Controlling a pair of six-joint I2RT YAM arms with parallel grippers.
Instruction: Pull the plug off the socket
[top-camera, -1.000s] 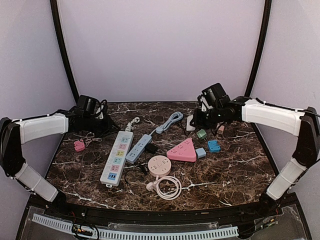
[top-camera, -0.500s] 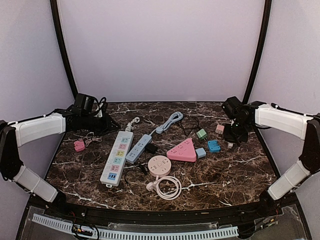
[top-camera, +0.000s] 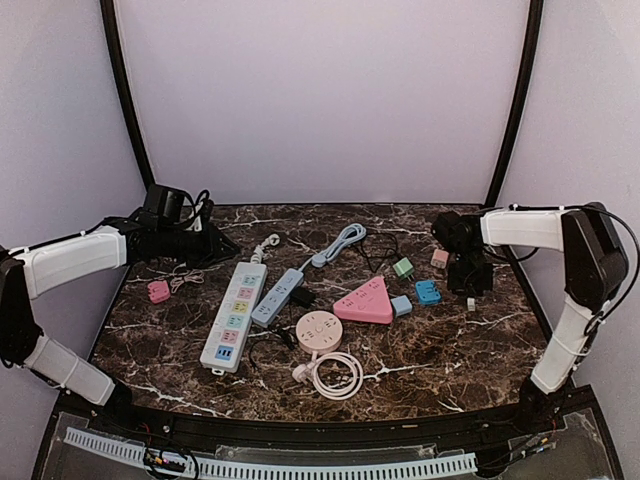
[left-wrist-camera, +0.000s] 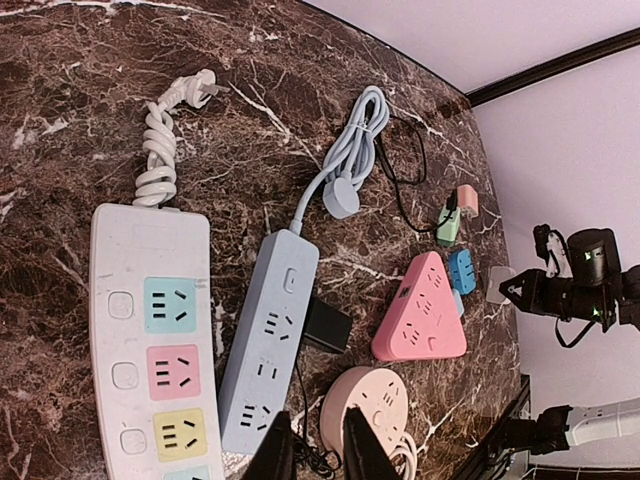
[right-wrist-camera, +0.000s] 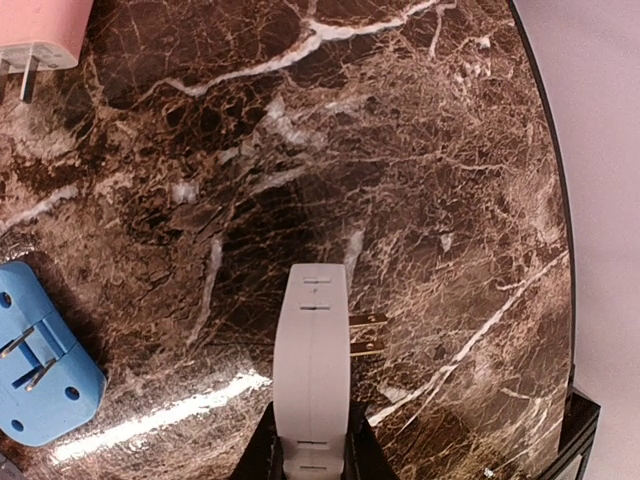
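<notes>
My right gripper (right-wrist-camera: 312, 440) is shut on a white plug (right-wrist-camera: 315, 370) whose two brass prongs point right, free of any socket, just above the marble near the table's right edge. In the top view this gripper (top-camera: 468, 280) hangs right of the blue adapter, with the plug (top-camera: 471, 303) below it. A black plug (left-wrist-camera: 328, 325) sits in the side of the blue-grey strip (left-wrist-camera: 265, 340), also in the top view (top-camera: 277, 296). My left gripper (left-wrist-camera: 310, 455) is open and empty, high over the strips; it is at the back left (top-camera: 205, 243).
A white multi-colour power strip (top-camera: 233, 315), a pink triangular socket (top-camera: 366, 301) and a round pink socket (top-camera: 318, 330) with a coiled cord lie mid-table. Blue (top-camera: 428, 291), green (top-camera: 403, 267) and pink (top-camera: 439, 258) adapters lie near my right gripper. The table edge is close on the right.
My right arm has swung from the back middle to the right edge, carrying the white plug, and lowered it towards the table. The left arm has barely shifted.
</notes>
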